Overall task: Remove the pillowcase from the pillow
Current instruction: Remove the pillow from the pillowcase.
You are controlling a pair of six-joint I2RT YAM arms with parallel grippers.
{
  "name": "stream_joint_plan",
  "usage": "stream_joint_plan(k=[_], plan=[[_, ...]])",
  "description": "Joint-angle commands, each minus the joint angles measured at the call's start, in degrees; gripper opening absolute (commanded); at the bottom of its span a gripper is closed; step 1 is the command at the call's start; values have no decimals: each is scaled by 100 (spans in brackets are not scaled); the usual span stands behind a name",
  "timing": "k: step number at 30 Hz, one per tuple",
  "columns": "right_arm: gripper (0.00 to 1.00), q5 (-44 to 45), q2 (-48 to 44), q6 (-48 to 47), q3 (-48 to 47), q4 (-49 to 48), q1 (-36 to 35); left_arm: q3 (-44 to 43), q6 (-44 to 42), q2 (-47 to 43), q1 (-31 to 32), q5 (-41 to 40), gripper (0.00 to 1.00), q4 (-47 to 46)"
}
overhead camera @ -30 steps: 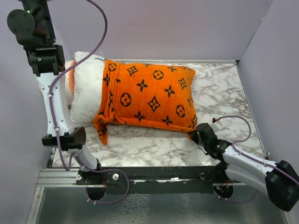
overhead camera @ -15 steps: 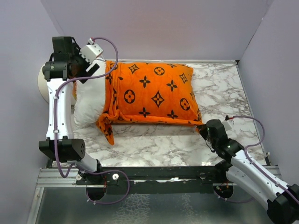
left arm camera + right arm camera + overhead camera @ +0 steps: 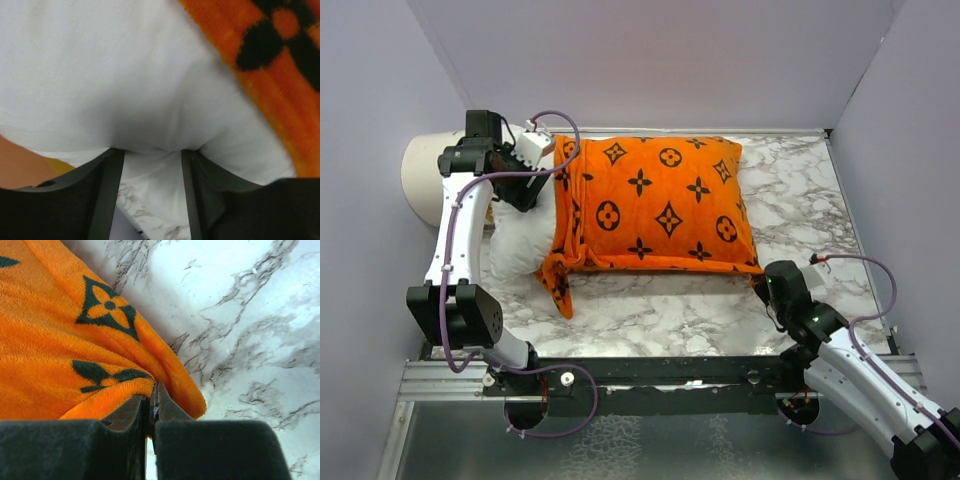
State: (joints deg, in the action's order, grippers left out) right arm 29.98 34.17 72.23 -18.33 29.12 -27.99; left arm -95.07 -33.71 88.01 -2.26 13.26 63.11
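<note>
Here, pillowcase point(image 3: 65, 335) corner pinched in right end effector point(image 3: 151, 392)

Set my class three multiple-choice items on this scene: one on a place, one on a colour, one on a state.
1. In the top view, at which end does the pillow stick out of the pillowcase?
A left; B right; C neither.
2. What colour are the pillowcase's motifs?
A white; B black; C blue.
3. How is the right gripper?
A open wide; B shut on nothing; C shut on the pillowcase's corner.

Answers:
1 A: bare white cushion shows left of the orange cover.
2 B: the flowers and circles are black on orange.
3 C: the right wrist view shows its fingers closed with orange fabric pinched at their tips.
</note>
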Motion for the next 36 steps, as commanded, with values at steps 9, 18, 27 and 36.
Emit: stream_joint_plan(k=[9, 18, 27, 36], plan=[[4, 550, -675, -71, -344, 988, 75, -1056, 1552, 1210, 1714, 509, 2, -1248], [25, 554, -131, -831, -903, 627, 74, -2774, 1898, 1792, 1298, 22, 79, -1095], [10, 347, -196, -656, -292, 590, 74, -4166, 3539, 3061, 188, 802, 99, -1013], [4, 7, 162, -1087, -331, 290, 74, -4863, 4633, 4513, 49, 1314, 99, -1463]])
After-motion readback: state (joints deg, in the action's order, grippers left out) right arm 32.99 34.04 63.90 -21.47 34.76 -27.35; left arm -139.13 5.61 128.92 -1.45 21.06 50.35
